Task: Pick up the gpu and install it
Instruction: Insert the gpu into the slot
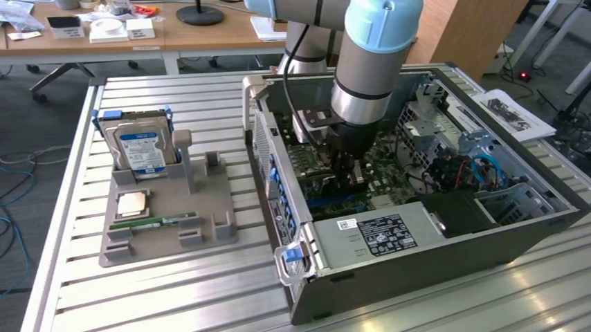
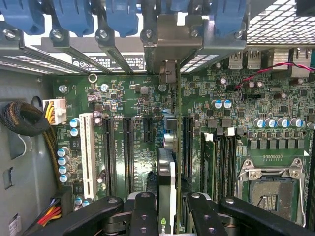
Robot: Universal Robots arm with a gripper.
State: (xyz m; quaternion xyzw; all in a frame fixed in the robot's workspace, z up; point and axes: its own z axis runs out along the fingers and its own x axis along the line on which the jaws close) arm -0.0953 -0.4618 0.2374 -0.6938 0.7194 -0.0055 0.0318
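Inside PC case, gripper clamps gpu edge-on over mobo, beside empty slots. Rec: keep card square, bracket flush w/ rear, press evenly, no tilt.

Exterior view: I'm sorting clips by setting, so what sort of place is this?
Probably a robotics lab set up for PC assembly: an open computer case on a slatted metal bench, a parts jig beside it, office desks behind.

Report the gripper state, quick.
gripper: closed, holding the gpu edge-on over the motherboard inside the computer case.
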